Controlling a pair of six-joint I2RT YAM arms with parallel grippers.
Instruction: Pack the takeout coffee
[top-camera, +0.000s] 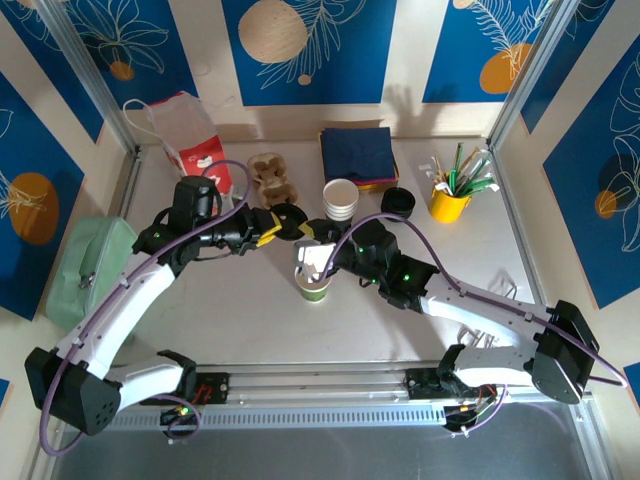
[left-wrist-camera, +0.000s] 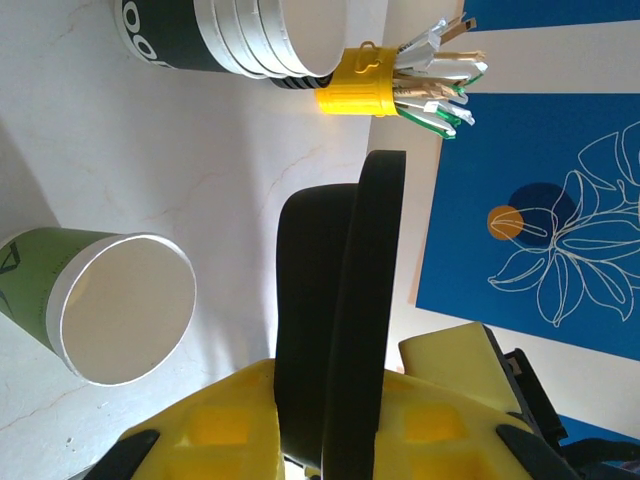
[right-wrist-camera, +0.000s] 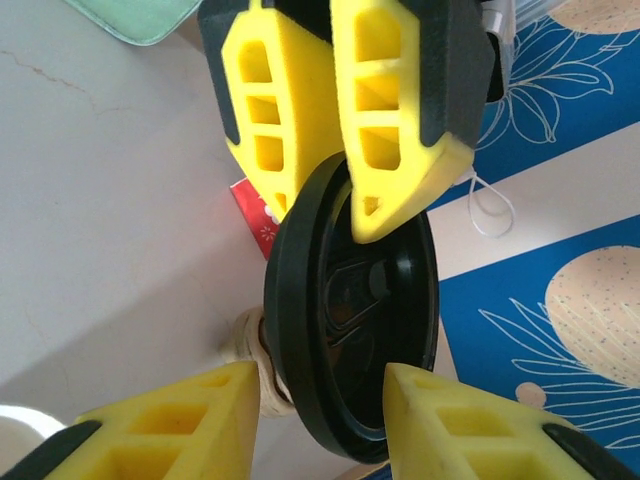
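Pale bench (top-camera: 250, 325) is carrying a lidless green cup (top-camera: 312, 287) at its middle.
Right claw (right-wrist-camera: 320, 375) is hanging open close by the cup, jaws spread; just beyond, left claw (right-wrist-camera: 328, 195) is gripping the black lid (right-wrist-camera: 350, 300) by its rim, and stacked white cups (top-camera: 340, 199) are standing farther back.

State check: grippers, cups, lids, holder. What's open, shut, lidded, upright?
left gripper: shut on black lid, pinching its rim.
right gripper: open, fingers spread near that lid.
black lid: off the cup, held edge-on.
green cup: upright, lidless.
cup stack: upright, nested, lidless.
loose lids: stacked flat beside the cup stack.
yellow holder: upright, stuffed with stirrers.
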